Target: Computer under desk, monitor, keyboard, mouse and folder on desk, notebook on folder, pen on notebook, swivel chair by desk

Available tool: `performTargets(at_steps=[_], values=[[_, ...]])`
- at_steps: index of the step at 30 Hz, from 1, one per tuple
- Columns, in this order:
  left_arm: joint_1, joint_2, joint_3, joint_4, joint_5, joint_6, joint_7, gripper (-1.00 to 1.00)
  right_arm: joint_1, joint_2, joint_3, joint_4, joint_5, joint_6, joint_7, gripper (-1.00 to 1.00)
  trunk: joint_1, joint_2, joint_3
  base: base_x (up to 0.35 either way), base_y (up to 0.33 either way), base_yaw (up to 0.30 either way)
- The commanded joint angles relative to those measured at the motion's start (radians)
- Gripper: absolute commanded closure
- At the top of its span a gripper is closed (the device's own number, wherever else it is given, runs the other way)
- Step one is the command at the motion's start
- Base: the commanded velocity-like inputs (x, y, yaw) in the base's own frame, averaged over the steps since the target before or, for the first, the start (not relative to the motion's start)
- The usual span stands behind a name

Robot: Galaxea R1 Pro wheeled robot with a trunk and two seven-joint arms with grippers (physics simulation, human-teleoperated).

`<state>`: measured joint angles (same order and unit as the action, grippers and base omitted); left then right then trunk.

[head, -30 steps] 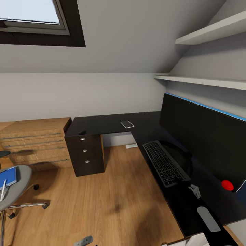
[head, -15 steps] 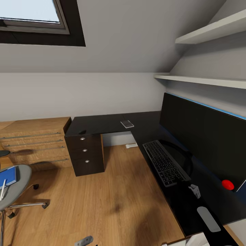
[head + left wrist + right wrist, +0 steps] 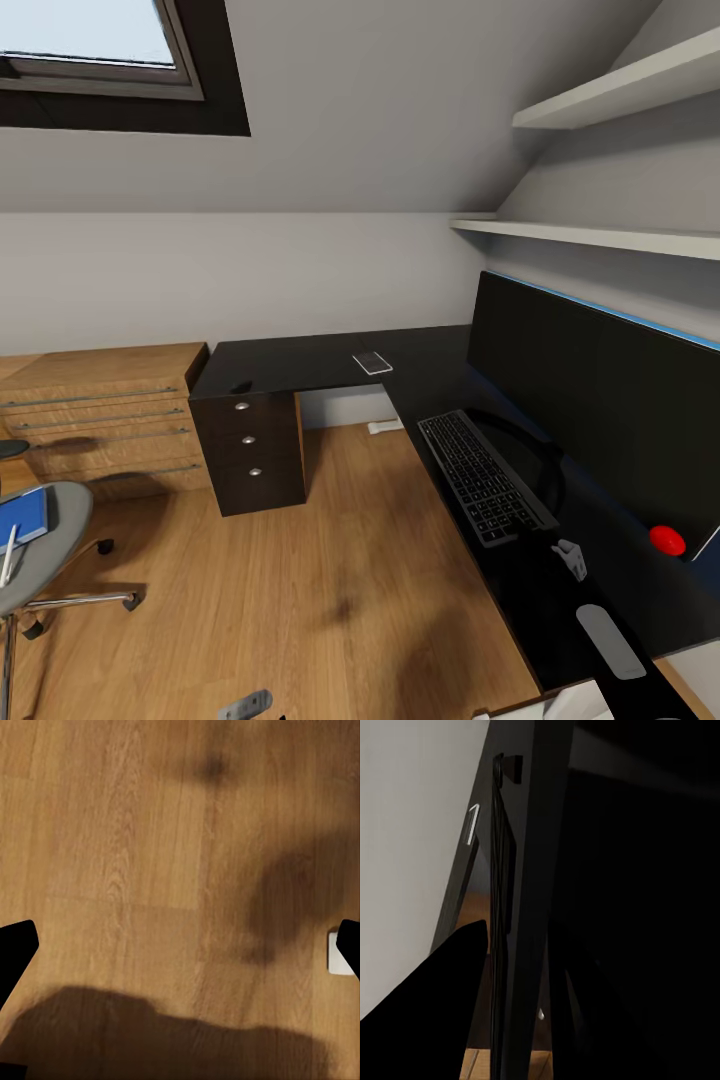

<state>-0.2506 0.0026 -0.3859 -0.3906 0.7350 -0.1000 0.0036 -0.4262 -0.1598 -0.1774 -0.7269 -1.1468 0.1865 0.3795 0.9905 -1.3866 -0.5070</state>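
Was an attic bedroom used as a home office: sloped grey walls, skylight point(image 3: 95, 50), plank floor point(image 3: 330, 560), black L-shaped desk point(image 3: 300, 362) bearing monitor point(image 3: 600, 400) and keyboard point(image 3: 483, 477), wooden dresser point(image 3: 100, 415).

We see the black desk point(image 3: 529, 870) edge-on, running as a dark band from the top of the frame to the bottom. A pale grey wall point(image 3: 412, 832) fills the upper left. One black finger point(image 3: 427, 1012) of the right gripper juts in at lower left. A strip of wood floor point(image 3: 484, 1061) shows at the bottom edge.
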Motion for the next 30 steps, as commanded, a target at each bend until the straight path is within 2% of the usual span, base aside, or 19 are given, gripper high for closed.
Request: performTargets(at_steps=[1, 17, 30], values=[[-0.001, 0.000, -0.006, 0.001, 0.009, -0.006, 0.000, -1.00, 0.000, 0.000, 0.000, 0.003, 0.001, 0.008, -0.050, 1.00, 0.000, 0.000, -0.001, 0.000, 0.000, 0.000], [-0.001, 0.001, -0.005, 0.001, 0.010, -0.006, -0.001, -1.00, 0.000, 0.000, 0.001, 0.003, 0.001, 0.008, -0.050, 1.00, 0.000, 0.000, -0.001, 0.002, 0.000, 0.000], [-0.001, 0.002, -0.005, 0.001, 0.011, -0.007, -0.001, -1.00, 0.000, 0.000, 0.001, 0.003, 0.001, 0.008, -0.048, 1.00, 0.000, 0.000, -0.001, 0.084, 0.000, 0.000]])
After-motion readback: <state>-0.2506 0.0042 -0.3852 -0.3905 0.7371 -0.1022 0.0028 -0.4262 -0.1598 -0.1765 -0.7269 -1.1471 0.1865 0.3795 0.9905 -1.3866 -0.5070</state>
